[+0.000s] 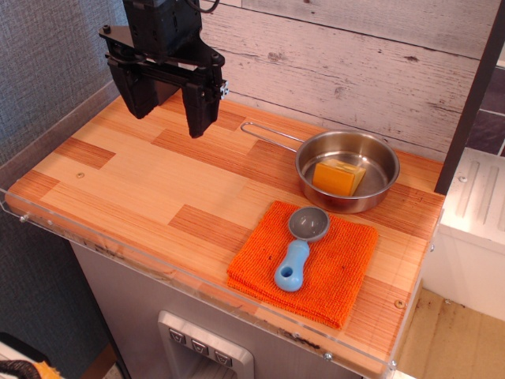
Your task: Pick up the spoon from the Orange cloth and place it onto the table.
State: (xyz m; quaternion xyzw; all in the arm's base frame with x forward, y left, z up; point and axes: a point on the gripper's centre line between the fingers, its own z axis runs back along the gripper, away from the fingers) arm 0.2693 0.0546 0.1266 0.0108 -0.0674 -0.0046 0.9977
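The spoon [300, 246] lies on the Orange cloth [339, 272] at the front right of the table [142, 181]. Its round grey bowl points toward the back and its light blue handle with a hole points toward the front edge. My gripper [168, 105] hangs high over the back left of the table, far to the left of the spoon. Its two black fingers [201, 106] point down with a gap between them and hold nothing.
A steel long-handled pan [347, 170] holding a yellow-orange block [339, 176] stands just behind the cloth. A clear acrylic edge [158, 264] runs along the front of the table. A plank wall stands at the back and a dark post at the right.
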